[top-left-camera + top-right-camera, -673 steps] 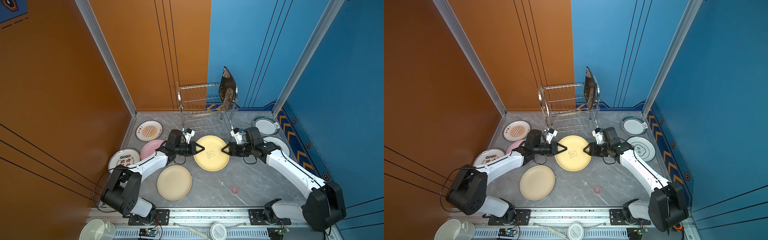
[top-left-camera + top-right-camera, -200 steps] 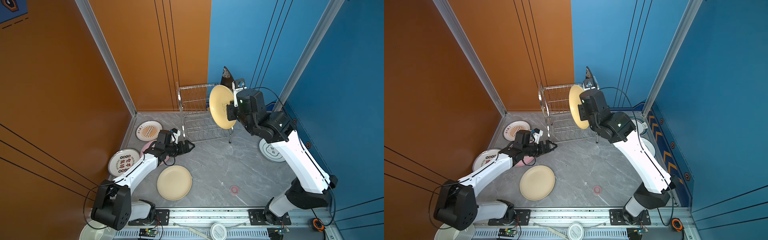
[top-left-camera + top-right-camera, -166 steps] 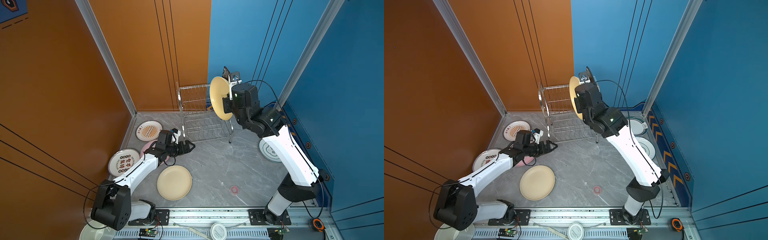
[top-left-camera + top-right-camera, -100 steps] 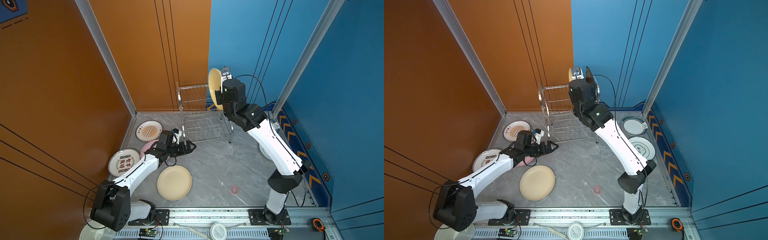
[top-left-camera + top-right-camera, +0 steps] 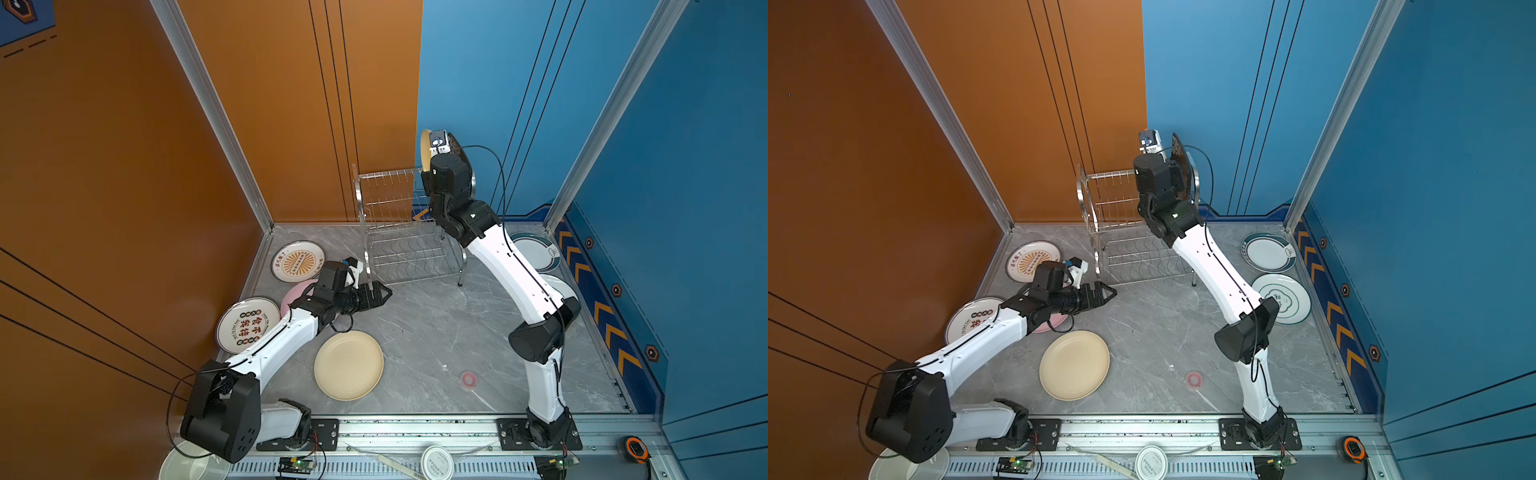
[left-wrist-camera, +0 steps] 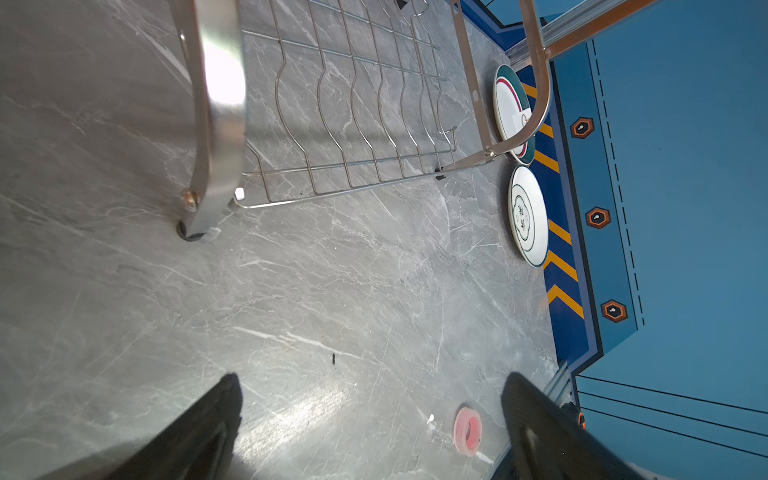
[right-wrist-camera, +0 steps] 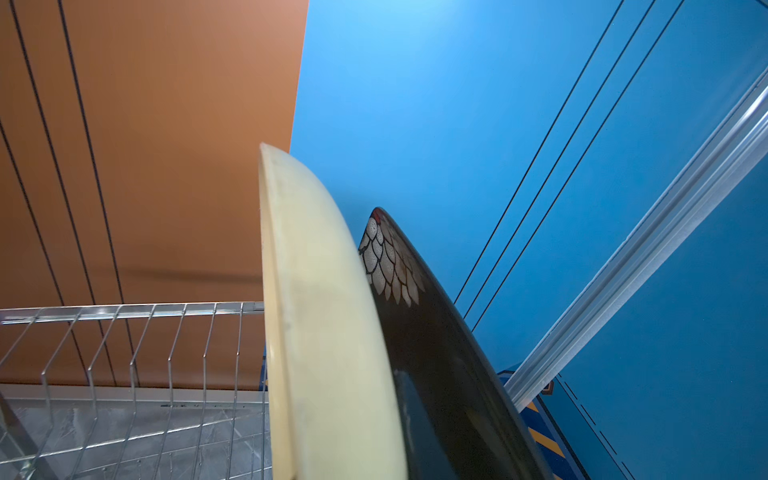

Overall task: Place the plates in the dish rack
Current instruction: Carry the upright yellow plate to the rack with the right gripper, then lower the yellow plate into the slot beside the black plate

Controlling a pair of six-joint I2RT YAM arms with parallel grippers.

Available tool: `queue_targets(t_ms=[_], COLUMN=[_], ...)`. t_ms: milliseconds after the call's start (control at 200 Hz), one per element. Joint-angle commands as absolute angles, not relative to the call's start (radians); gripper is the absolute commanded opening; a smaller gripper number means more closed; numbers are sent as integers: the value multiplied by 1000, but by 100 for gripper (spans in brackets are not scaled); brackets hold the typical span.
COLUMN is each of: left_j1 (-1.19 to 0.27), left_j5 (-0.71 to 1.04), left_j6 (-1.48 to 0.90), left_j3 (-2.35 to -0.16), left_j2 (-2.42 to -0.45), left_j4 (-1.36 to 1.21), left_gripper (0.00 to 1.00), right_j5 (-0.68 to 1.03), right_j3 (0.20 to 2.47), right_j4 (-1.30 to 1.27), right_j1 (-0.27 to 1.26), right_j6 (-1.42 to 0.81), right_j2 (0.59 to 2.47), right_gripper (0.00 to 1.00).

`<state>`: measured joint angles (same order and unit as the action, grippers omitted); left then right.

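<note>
My right gripper (image 5: 430, 166) is shut on a cream-yellow plate (image 7: 324, 332), held upright and edge-on over the right end of the dish rack's (image 5: 390, 199) top tier. The plate stands close beside the black floral plate (image 7: 436, 332) in the rack; the fingers are hidden. My left gripper (image 6: 370, 386) hangs open and empty low over the floor by the rack's front left leg. Flat on the floor lie another cream-yellow plate (image 5: 348, 365), a pink plate (image 5: 297, 293) partly under my left arm, two printed plates (image 5: 298, 262) (image 5: 248, 325) and two teal-rimmed plates (image 5: 1268, 252) (image 5: 1283, 299).
A small pink ring (image 5: 468, 378) lies on the grey floor at front right. A white jug (image 5: 187, 465), a round white lid (image 5: 436, 461) and a tape measure (image 5: 636, 449) sit along the front rail. Orange and blue walls close in behind and beside the rack.
My right arm carried the cream-yellow plate up and back, turning it edge-on beside the black plate at the rack's top. The left gripper crept slightly left and opened.
</note>
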<state>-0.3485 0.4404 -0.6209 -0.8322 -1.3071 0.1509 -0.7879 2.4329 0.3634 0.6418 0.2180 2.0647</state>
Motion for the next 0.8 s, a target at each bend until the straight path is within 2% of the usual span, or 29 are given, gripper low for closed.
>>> queue_targets(t_ms=[0, 796], left_j1=[-354, -371], left_j5=[414, 380], left_j6=[-623, -640], left_j3=[-814, -816], left_j2=[-1286, -1283], left_j4=[165, 165], left_gripper=[98, 98], right_j5=[-821, -795], right_j3=[2474, 2446], right_j4=[288, 353], right_j1=[628, 578], right_j6=[236, 169], right_j2=[2068, 2130], right_gripper=[0, 0])
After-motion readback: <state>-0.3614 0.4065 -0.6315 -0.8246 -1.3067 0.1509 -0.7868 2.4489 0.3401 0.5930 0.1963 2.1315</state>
